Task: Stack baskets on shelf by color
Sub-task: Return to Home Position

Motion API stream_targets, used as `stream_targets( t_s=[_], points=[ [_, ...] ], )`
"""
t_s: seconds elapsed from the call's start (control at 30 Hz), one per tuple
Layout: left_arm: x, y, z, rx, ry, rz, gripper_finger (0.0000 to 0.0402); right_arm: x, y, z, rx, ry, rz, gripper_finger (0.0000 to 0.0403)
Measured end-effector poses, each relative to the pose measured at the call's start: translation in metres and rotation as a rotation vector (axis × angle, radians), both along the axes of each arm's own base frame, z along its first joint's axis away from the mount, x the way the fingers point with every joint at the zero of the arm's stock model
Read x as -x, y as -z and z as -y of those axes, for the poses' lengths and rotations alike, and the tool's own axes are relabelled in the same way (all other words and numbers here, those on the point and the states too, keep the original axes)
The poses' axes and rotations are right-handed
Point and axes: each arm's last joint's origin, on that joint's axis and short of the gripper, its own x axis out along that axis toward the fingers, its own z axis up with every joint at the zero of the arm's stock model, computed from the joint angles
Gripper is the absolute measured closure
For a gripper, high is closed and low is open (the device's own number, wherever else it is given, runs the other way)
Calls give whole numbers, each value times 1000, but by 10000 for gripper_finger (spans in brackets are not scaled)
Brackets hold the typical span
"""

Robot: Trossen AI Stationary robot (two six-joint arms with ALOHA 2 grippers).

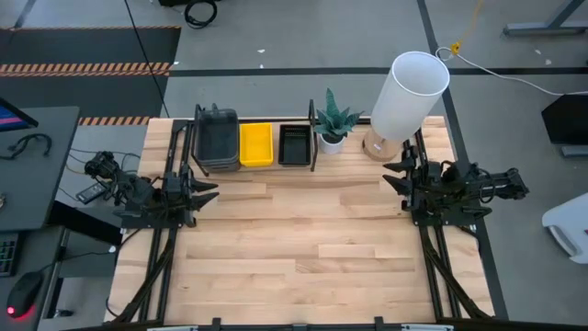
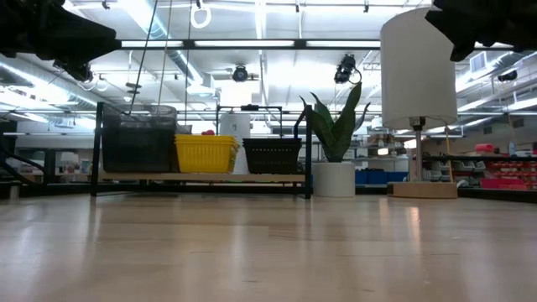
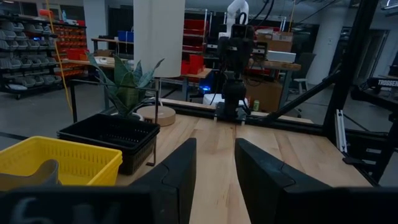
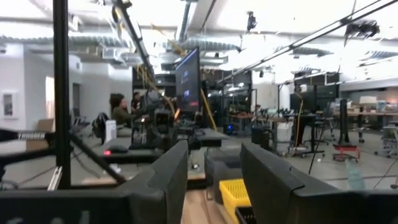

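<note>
My pale wooden table (image 1: 303, 248), at its far edge a spiky green plant (image 1: 333, 119) in a white pot, beside it a lamp (image 1: 410, 90) with tall white shade on wooden base, far off a seated person (image 4: 121, 112), a dark monitor (image 4: 188, 78)

We see a grey concrete floor (image 1: 303, 37) around the light wooden surface (image 1: 312, 257), crossed by black-and-orange hazard stripes (image 1: 87, 68). A dark desk (image 1: 46, 184) stands at one side. Beyond, long ceiling lights (image 2: 252, 44) and exposed pipes (image 4: 185, 22) run overhead. Racks of storage bins (image 3: 31, 56) fill one side of the room, and a dark monitor (image 4: 188, 78) shows among workbenches.
</note>
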Motion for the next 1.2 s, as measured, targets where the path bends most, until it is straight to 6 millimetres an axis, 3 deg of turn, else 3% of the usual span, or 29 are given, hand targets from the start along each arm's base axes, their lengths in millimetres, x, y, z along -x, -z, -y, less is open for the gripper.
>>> stream_targets(
  t_s=[0.3,0.6,1.2],
  points=[
    [0,0,0,0,0,0,285,-6,17,-1,12,-21,-20,282],
    [0,0,0,0,0,0,285,-11,33,-1,-19,-50,-25,286],
    [0,0,0,0,0,0,285,-11,35,1,-56,18,-37,286]
  ],
)
